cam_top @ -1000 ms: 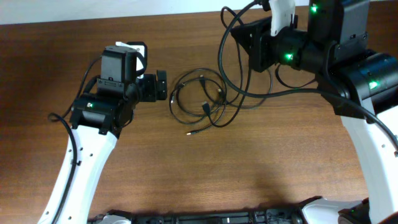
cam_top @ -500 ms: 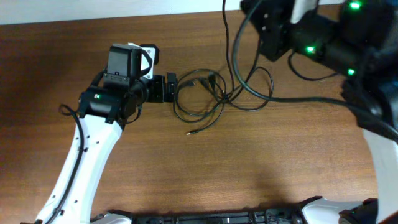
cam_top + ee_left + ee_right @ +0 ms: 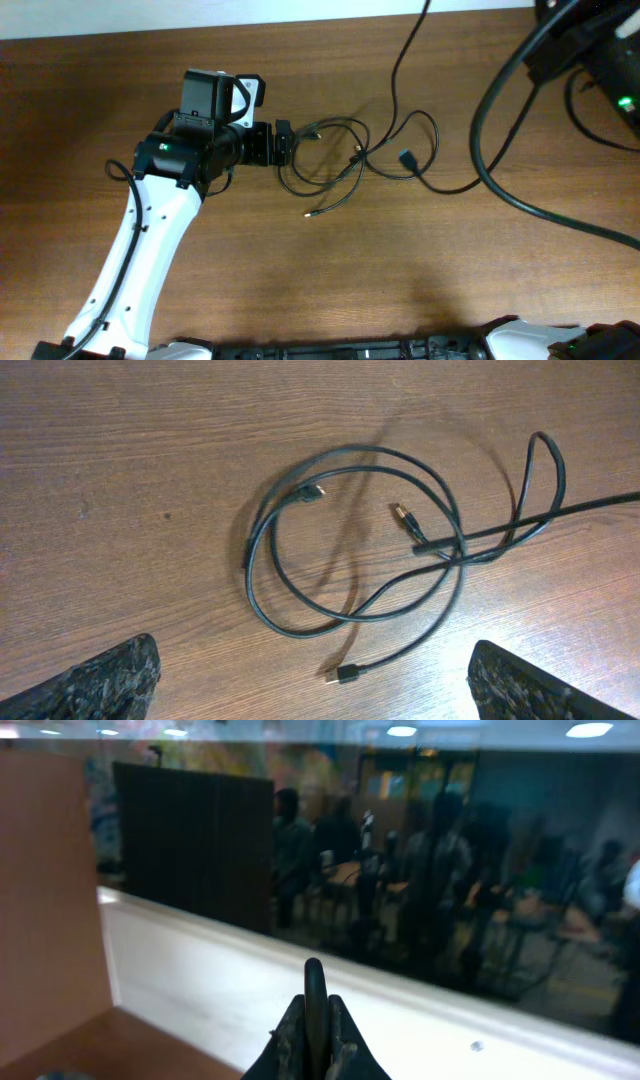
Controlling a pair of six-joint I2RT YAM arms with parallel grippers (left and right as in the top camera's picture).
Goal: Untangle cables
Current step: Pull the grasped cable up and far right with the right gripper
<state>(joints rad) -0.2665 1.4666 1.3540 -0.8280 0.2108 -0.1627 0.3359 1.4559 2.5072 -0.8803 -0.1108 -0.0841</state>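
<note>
The cables [image 3: 330,165] lie as loose black loops in the middle of the brown table [image 3: 300,280], with a silver-tipped plug [image 3: 308,213] pointing down-left. My left gripper [image 3: 284,144] stands open at the loops' left edge, holding nothing. In the left wrist view the cables [image 3: 350,540] lie ahead of my left gripper [image 3: 310,665], and a small plug [image 3: 343,675] rests on the table beyond the fingers [image 3: 100,680]. One thin cable strand [image 3: 405,60] rises off the tangle and leaves the top of the overhead view. My right gripper [image 3: 314,1010] is shut on a black cable [image 3: 314,980], raised and facing the room.
A thick black arm wire [image 3: 490,160] curves across the table's right side below the right arm [image 3: 600,60] at the top right corner. A dark plug [image 3: 406,157] hangs over the right-hand loop. The table's far edge [image 3: 100,28] runs along the top.
The right arm has swung up and right, almost out of the overhead view, drawing one cable strand up with it. The left gripper has moved right to the loops' edge.
</note>
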